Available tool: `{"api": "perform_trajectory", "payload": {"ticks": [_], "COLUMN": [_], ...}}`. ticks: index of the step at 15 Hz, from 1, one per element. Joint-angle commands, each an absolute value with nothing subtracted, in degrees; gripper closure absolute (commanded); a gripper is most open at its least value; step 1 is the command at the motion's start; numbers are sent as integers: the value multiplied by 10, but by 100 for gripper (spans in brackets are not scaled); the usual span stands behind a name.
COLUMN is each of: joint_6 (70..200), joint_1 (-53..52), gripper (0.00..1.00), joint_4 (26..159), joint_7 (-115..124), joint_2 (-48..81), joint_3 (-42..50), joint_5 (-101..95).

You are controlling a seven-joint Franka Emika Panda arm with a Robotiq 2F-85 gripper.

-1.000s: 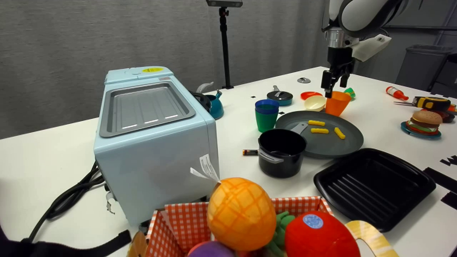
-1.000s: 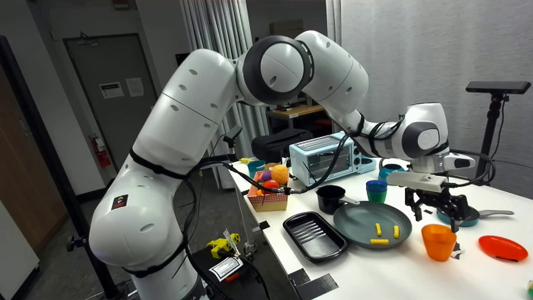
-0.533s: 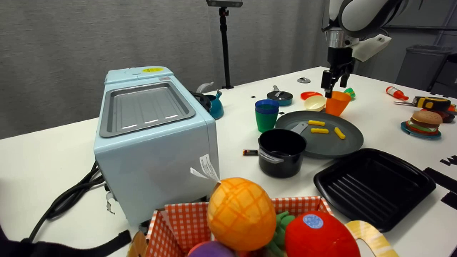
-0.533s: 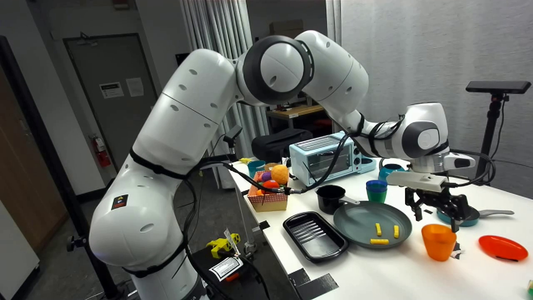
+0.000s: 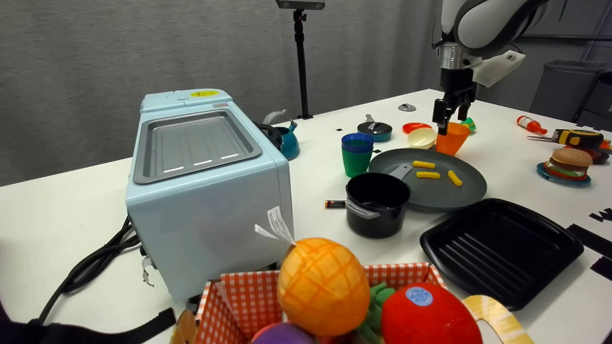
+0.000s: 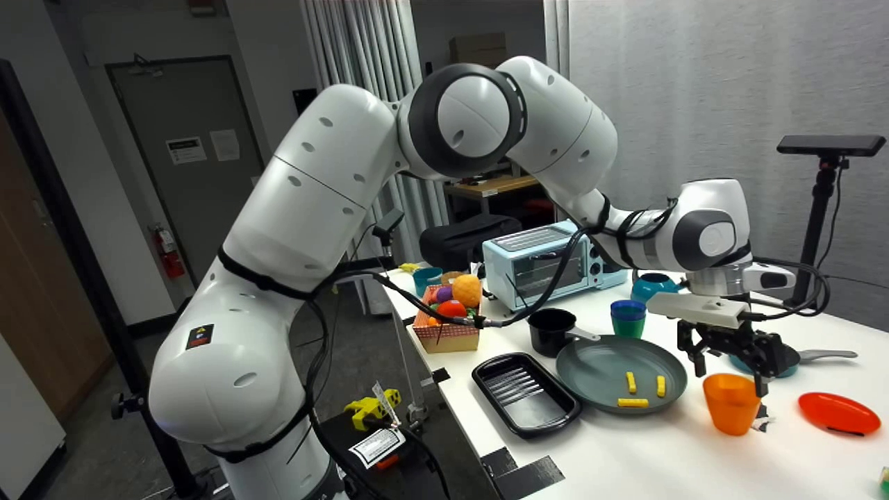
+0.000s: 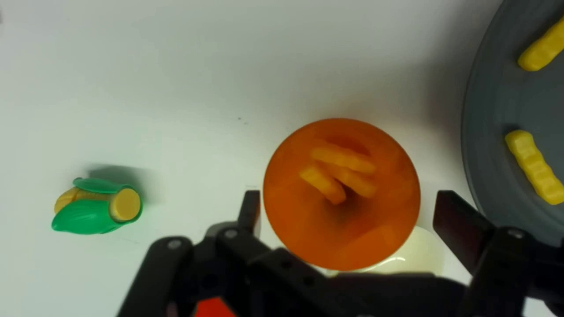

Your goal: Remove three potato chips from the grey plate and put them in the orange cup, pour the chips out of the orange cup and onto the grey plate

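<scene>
Spread pincer (image 7: 348, 215) straddles the cup (image 6: 733, 411)

The white table (image 6: 646, 458) fills the lower right of the frame in an exterior view; the arm (image 6: 312, 167) arches in from the lower left. The oven (image 5: 215, 229), pale blue, takes the left of the frame in an exterior view. The grey plate (image 6: 590, 375) lies right of centre in both exterior views; the wrist view cuts it off at the right edge. The black tray (image 5: 502, 248) lies just beside the plate.

The pincer hangs at the right in both exterior views, its jaws wide apart, one on each side of the cup near rim height; whether either touches it, I cannot tell.

The pot (image 5: 382, 223) stands beside the plate. The cup, orange, stands upright on the table near the plate, about the middle of the wrist view. The corn (image 7: 97, 209) lies at that view's left.

Three yellow chips (image 7: 341, 159) lie together inside the cup; three more chips (image 6: 633, 403) lie apart on the plate.
</scene>
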State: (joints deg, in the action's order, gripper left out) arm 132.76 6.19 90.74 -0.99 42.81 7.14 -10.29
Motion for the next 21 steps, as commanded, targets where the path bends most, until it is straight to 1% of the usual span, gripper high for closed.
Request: {"api": "perform_trajectory", "payload": {"ticks": [1,10,12,13,14,15,16,21], "joint_6": [1321,1319,1319,1320,1320,1321,1321,1337], "joint_1": [61,64,64,65,65,65,65,60], "gripper": [0,0,26,32,42,48,51,51], "joint_4": [893,882,878,877,876,875,874,873], "joint_7": [-14,-31,-31,-33,-34,-35,-36,-31], "joint_2": [441,475,482,484,485,484,485,474], "joint_3": [77,73,74,73,73,73,72,67], "joint_5": [-106,-105,-105,-105,-105,-105,-105,-102]}}
